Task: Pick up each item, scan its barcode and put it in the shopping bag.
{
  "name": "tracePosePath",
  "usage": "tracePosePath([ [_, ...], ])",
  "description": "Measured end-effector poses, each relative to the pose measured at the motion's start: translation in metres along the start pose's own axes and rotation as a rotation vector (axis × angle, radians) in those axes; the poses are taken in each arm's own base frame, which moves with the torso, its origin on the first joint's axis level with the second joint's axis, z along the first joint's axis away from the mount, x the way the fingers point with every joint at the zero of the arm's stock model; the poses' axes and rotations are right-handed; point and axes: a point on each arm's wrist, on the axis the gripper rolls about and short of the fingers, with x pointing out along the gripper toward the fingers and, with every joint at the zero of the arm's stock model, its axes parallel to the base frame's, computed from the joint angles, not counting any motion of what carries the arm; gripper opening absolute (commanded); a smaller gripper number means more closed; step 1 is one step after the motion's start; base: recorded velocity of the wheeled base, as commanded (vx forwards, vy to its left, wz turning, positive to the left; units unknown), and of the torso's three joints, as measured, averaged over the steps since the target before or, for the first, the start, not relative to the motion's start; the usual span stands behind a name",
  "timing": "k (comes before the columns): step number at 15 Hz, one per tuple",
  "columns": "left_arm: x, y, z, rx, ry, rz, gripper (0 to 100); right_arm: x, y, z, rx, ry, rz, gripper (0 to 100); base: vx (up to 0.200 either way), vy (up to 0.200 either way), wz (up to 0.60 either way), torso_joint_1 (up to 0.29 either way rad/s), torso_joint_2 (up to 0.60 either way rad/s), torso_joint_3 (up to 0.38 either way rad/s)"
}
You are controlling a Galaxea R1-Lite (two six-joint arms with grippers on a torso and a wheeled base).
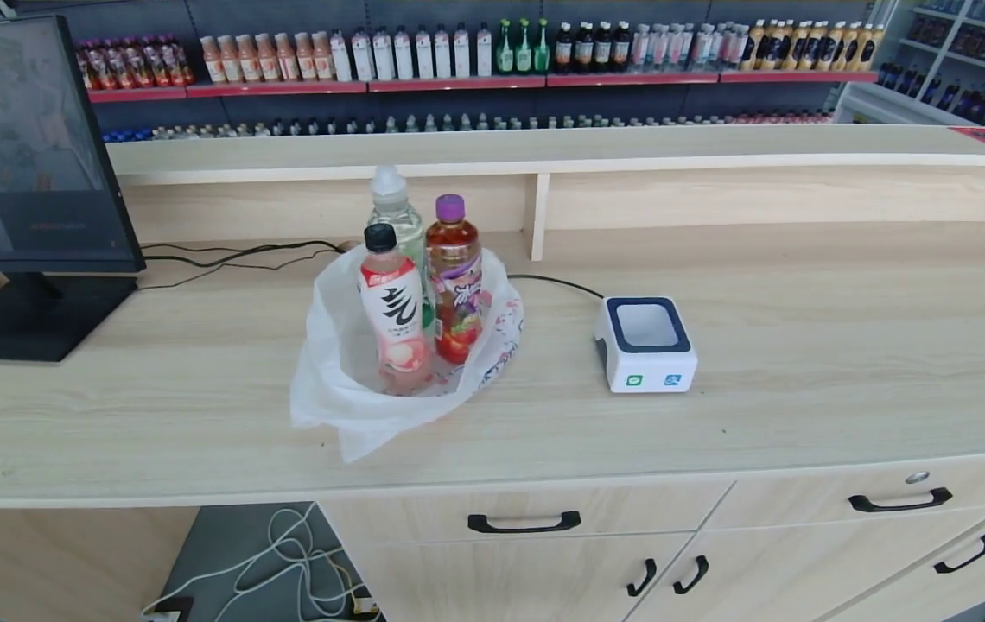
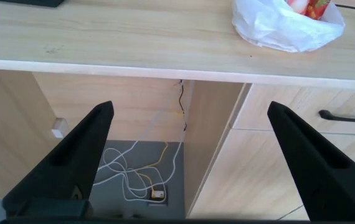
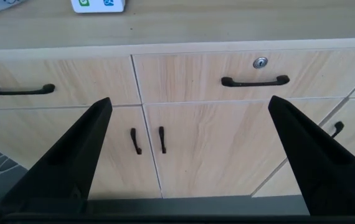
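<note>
Head view: white translucent plastic shopping bag [image 1: 346,406] on light wooden counter [image 1: 803,345], mouth open and rim slumped down. Holds three bottles, all upright and packed close together: pink-and-white plastic bottle with black cap [image 1: 392,315] at the front, red-drink bottle with purple cap [image 1: 454,285] just beside it, clear bottle with white cap [image 1: 390,203] behind both. White box-shaped barcode scanner [image 1: 646,345] with dark-framed window near the bag on the robot's right, apart from it, black cable running from its rear. Dark flat monitor [image 1: 26,147] on black stand at the counter's left end. Rows of bottled drinks on shelves [image 1: 492,82] behind the counter.

Left wrist view: left gripper [image 2: 190,109] released, black fingers [image 2: 71,162] spread wide, nothing between them. Sits lower than the counter top, facing an open bay with loose white cables [image 2: 134,174] on the floor.

Right wrist view: right gripper [image 3: 190,102] likewise released and empty. Sits lower than the counter top, facing wooden drawer and door fronts with black handles [image 3: 255,81].
</note>
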Motion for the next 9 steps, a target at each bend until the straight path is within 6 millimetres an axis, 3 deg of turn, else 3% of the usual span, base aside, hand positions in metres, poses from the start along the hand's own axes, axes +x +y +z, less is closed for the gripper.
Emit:
tracePosePath([
  [9,0.0001,0.0,-0.0001,0.001,0.0,0.0,100,0.0,0.0,0.0,-0.007,0.0,0.0,100,0.0,-0.2,0.0,0.003,0.0,0.003],
])
